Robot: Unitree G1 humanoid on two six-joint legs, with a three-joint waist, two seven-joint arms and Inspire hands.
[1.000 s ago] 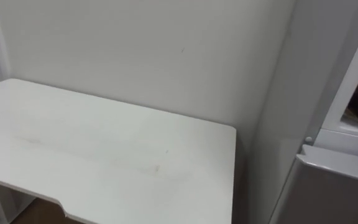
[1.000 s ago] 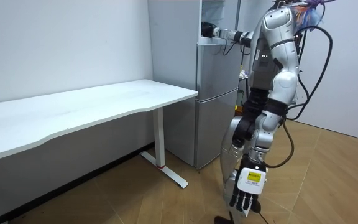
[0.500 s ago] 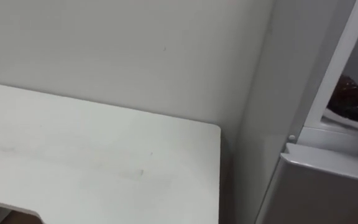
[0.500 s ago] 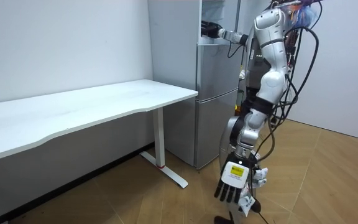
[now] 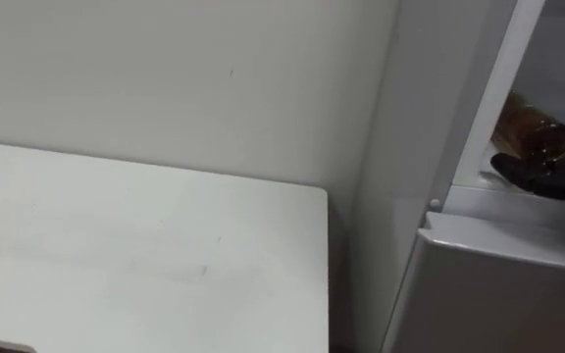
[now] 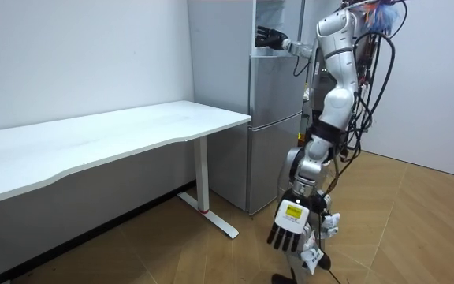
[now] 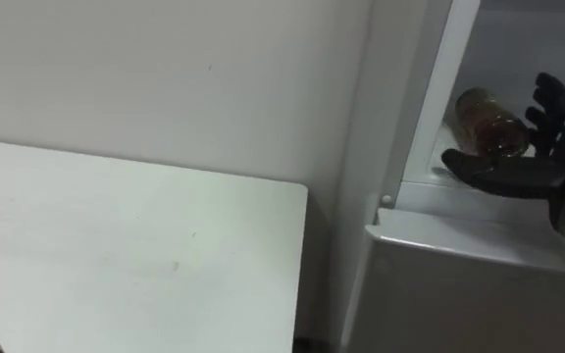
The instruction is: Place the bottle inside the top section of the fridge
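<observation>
The right robot hand (image 7: 545, 176) is being held wide beside the bottle (image 7: 487, 123) lying in the upper fridge (image 7: 428, 93); the left robot hand (image 6: 289, 227) is being hung open.

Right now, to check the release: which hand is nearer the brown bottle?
Right. The right hand is open beside the brown bottle in the upper fridge; the left hand hangs low near the floor.

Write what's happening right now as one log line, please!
bottle: lying on its side in upper fridge | right hand: open, beside bottle | left hand: open, hanging low
</observation>
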